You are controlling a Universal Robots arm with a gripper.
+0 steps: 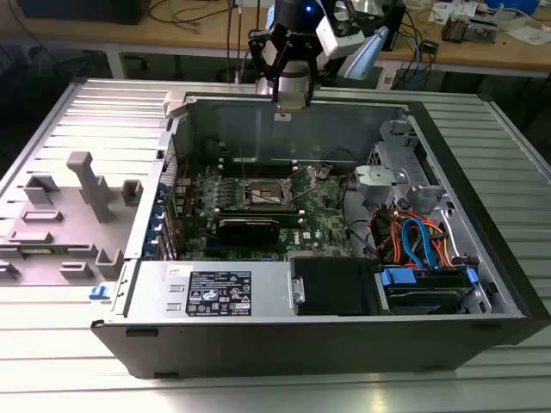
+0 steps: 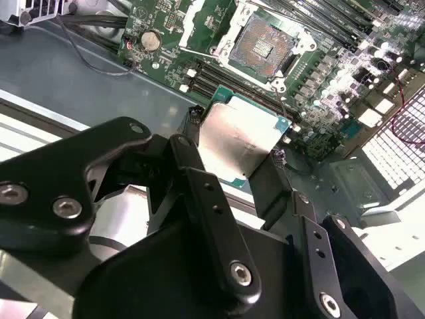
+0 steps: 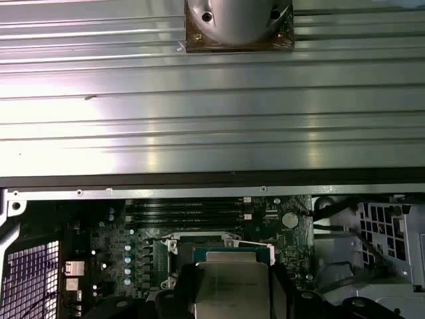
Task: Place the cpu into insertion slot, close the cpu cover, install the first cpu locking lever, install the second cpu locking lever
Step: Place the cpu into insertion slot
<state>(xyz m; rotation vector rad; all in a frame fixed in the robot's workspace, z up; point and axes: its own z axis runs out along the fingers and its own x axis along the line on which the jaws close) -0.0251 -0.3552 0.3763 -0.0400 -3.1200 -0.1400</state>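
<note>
Your end effector [image 2: 236,141] is clamping the cpu [image 2: 247,127] between its fingers, hanging well clear of the bare insertion slot [image 2: 265,45].

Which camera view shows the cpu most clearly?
The second wrist view: the cpu shows most of its top, held in the gripper. The first wrist view shows part of the cpu. In the exterior view it is too small to tell.

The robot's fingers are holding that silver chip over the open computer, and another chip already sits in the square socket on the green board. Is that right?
Not quite. In the second wrist view the insertion slot is empty, its dark centre bare. The rest holds: the fingers grip the cpu over the open computer case.
</note>
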